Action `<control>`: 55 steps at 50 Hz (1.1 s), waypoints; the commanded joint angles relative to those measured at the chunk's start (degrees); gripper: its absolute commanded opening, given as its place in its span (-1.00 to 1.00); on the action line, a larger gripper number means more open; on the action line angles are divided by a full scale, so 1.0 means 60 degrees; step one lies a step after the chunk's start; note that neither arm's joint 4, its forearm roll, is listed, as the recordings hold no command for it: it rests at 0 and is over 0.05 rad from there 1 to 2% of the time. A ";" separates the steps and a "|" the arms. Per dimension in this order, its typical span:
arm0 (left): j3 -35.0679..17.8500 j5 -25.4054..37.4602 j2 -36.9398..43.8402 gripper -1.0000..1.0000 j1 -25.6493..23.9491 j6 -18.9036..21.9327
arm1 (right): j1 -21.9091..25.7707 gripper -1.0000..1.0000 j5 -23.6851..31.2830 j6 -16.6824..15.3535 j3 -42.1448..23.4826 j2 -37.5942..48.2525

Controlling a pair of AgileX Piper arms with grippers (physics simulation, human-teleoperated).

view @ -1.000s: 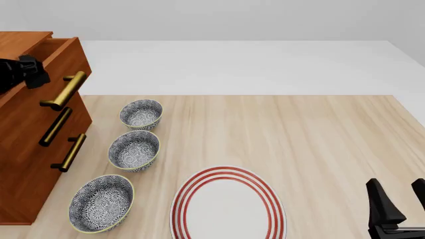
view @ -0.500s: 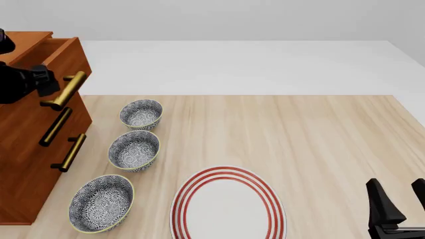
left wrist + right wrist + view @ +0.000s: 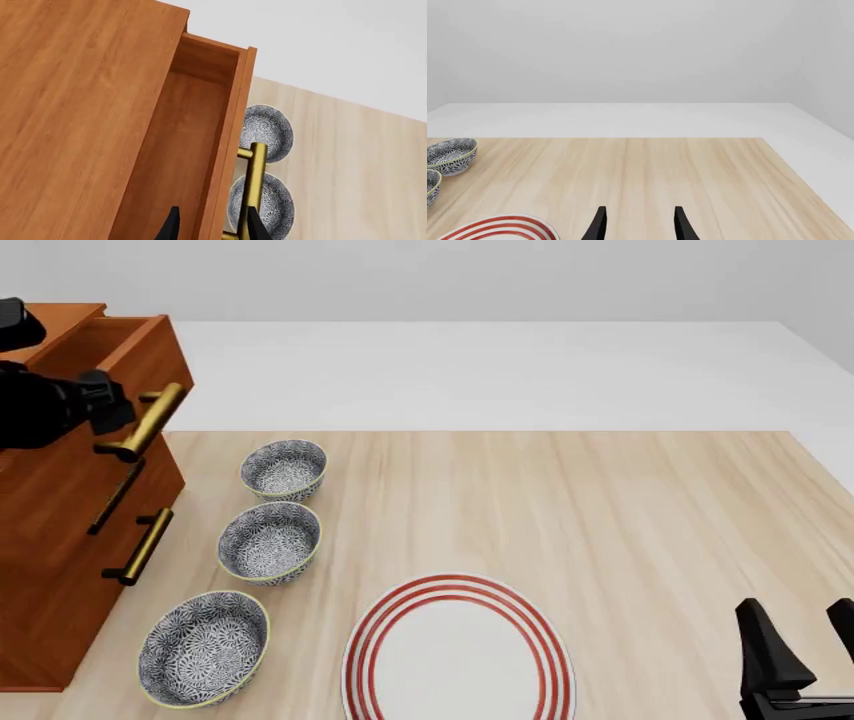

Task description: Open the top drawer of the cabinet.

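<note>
The cabinet [image 3: 54,570] stands at the table's left edge. Its top drawer [image 3: 147,350] is pulled partly out, and the left wrist view shows the empty inside [image 3: 193,150]. The brass bar handle [image 3: 144,422] sits on the drawer front. My left gripper [image 3: 107,400] is at that front. In the left wrist view [image 3: 212,227] its jaws stand wide, one finger inside the drawer and the other against the handle [image 3: 255,185], astride the front panel. My right gripper [image 3: 801,650] is open and empty low at the front right, and the right wrist view [image 3: 639,225] shows the same.
Three patterned bowls [image 3: 284,469], [image 3: 270,541], [image 3: 203,647] stand in a row just right of the cabinet. A red-ringed white plate [image 3: 458,655] lies at the front centre. The two lower drawers' handles [image 3: 144,545] are below the top one.
The top drawer has slid further out of the cabinet to the right, and my left gripper has moved with it at the handle. The right arm has not moved.
</note>
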 commanded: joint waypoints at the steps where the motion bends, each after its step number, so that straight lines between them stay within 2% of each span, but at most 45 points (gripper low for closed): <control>1: 0.0296 -0.0005 0.0239 1.00 -0.0154 -0.0008 | 0.0001 1.00 0.0000 0.0001 0.0000 0.0001; 55: 0.0357 -0.0320 0.0768 1.00 -0.1313 -0.0418 | -0.0001 1.00 0.0000 -0.0001 0.0000 -0.0003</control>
